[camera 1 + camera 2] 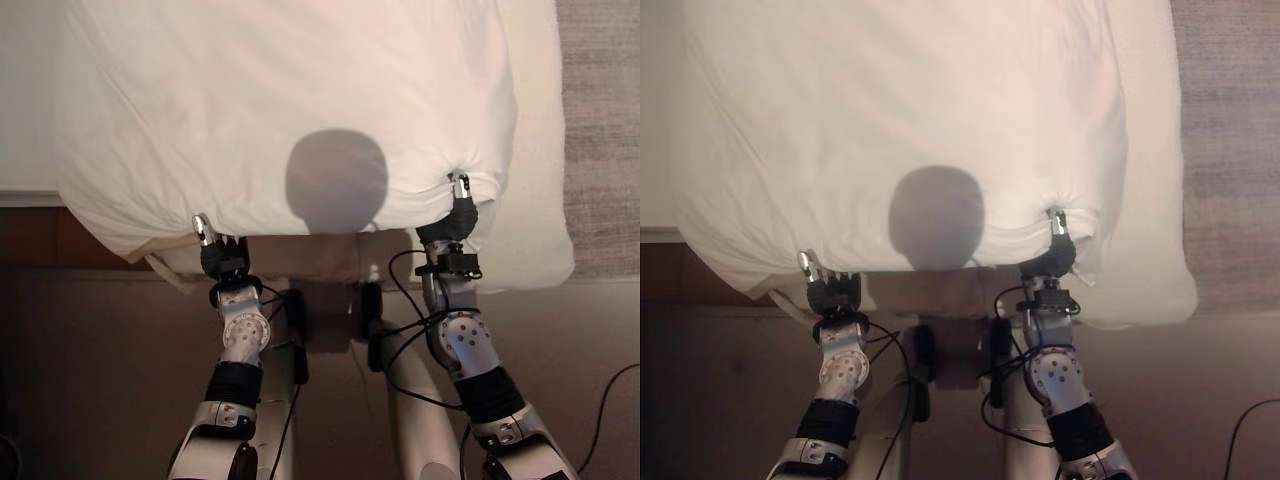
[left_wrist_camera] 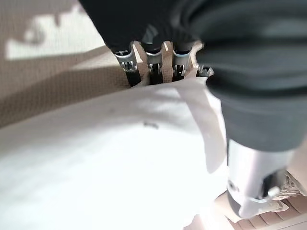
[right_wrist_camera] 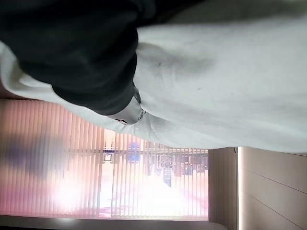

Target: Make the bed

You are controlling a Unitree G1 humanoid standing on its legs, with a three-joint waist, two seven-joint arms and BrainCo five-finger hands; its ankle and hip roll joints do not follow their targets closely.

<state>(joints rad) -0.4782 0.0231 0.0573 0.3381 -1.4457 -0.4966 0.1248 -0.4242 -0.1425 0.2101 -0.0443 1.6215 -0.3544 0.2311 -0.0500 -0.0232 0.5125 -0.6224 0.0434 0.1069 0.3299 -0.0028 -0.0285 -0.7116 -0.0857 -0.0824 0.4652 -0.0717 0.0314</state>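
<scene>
A white duvet (image 1: 300, 90) lies puffed over the bed, and its near edge hangs just in front of me. My left hand (image 1: 222, 258) is open at that edge at the lower left; in the left wrist view its fingers (image 2: 153, 60) reach under the cloth and the thumb (image 2: 254, 182) lies on top. My right hand (image 1: 455, 218) grips the same edge further right, where the fabric bunches into small gathers around the raised thumb (image 1: 1055, 225). In the right wrist view the duvet (image 3: 216, 86) presses against the hand's dark cover.
A white sheet over the mattress (image 1: 540, 220) sticks out past the duvet on the right. Grey carpet (image 1: 600, 120) runs along the bed's right side. The dark brown bed base (image 1: 30, 235) and floor (image 1: 100, 350) lie below the edge. A window with vertical blinds (image 3: 96, 167) stands behind.
</scene>
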